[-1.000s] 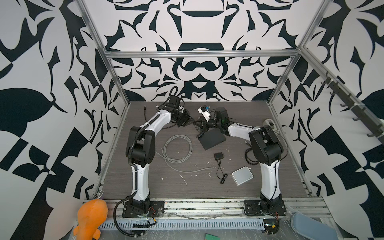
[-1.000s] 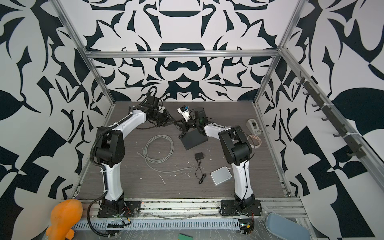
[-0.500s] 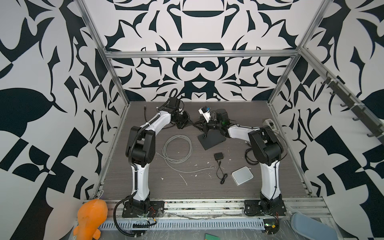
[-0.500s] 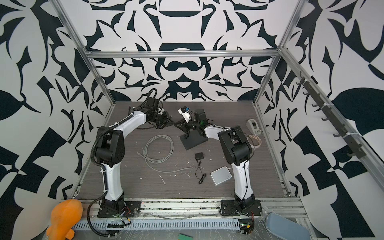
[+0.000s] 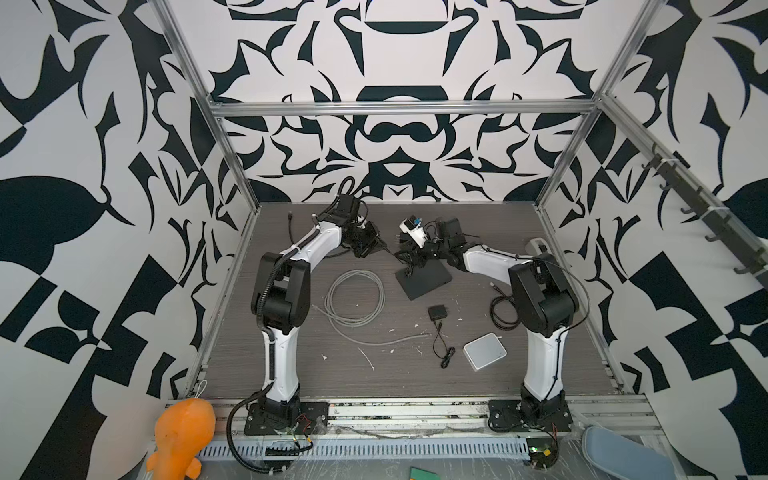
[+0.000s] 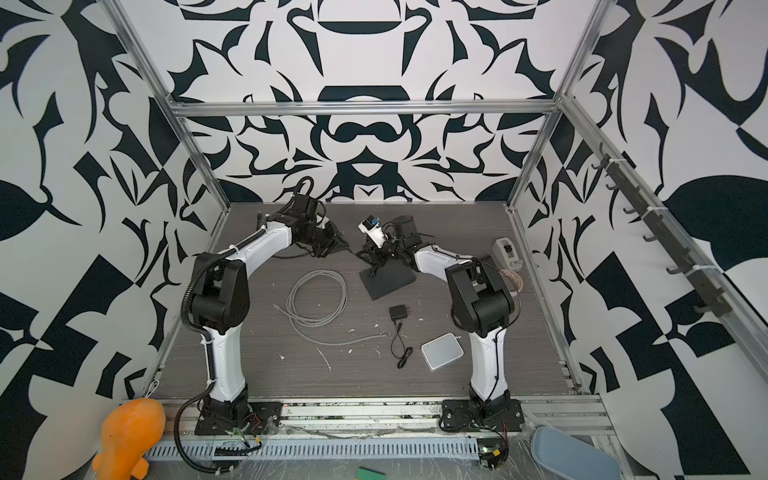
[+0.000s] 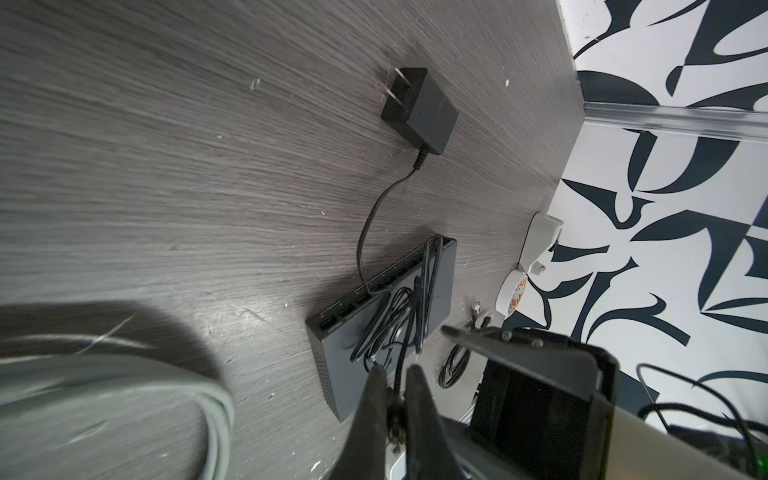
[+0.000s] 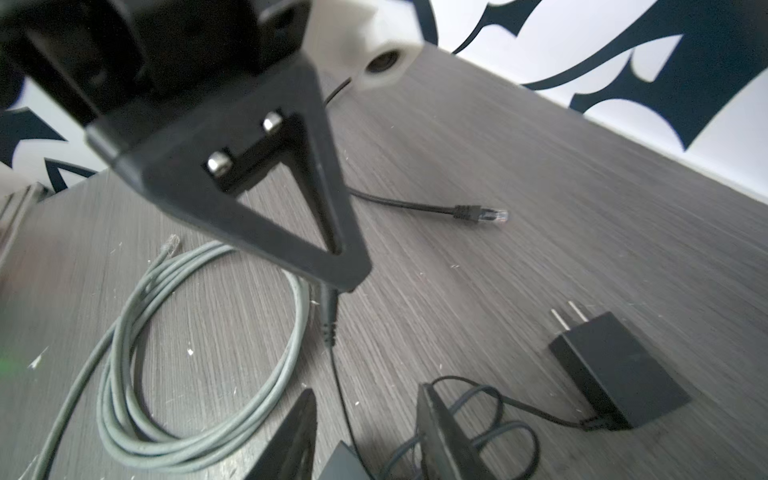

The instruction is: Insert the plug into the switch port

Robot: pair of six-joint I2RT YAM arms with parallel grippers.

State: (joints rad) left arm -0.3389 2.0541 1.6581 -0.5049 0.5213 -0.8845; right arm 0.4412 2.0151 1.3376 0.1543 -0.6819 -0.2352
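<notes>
**Holding the plug (image 8: 328,311) clear of the switch (image 5: 424,279)**

Nearest the front edge of the counter (image 5: 395,386) lies the white box (image 5: 485,351). The black wall adapter (image 5: 437,312) is near it, a little further back, prongs bare. The grey cable coil (image 5: 355,295) lies off to the left. Behind those sits the flat black switch, with slack black cord (image 7: 386,324) heaped on its top. The switch port (image 7: 374,286) row runs along one long edge; which socket is meant I cannot tell. Past that, the left end effector (image 7: 394,370) is clenched on the plug, whose thin lead hangs down, not in any socket. The right end effector (image 8: 366,390) is released, fingers apart, over the switch's back-left corner.
</notes>
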